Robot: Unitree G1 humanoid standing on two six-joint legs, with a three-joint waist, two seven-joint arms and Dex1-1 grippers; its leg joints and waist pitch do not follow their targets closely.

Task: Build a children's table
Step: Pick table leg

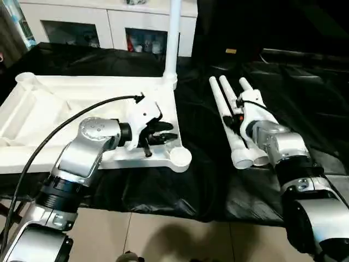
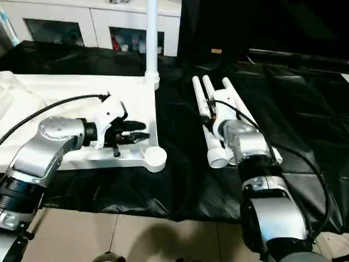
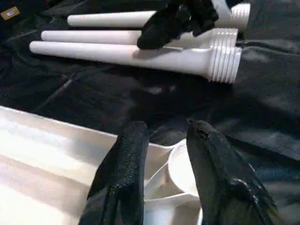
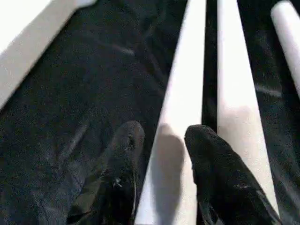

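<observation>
Nearest me, the tabletop [image 1: 82, 103] lies underside up on the black sheet [image 1: 196, 180], white plastic, ribbed, with a round socket [image 1: 180, 158] at its near right corner. My left pincer [image 3: 161, 154] hovers over that corner, fingers parted, gripping nothing. To the right, three loose legs [image 1: 229, 120] lie side by side on the sheet: long tapered white tubes, threaded at the thick near ends. My right pincer [image 4: 161, 159] is down on them, fingers parted and straddling the leftmost leg [image 4: 180, 117], one finger in the gap beside the next; not clenched. Farther off, a fourth leg [image 1: 173, 38] stands upright in the tabletop's far right socket. Beyond stands a white cabinet [image 1: 109, 24].
</observation>
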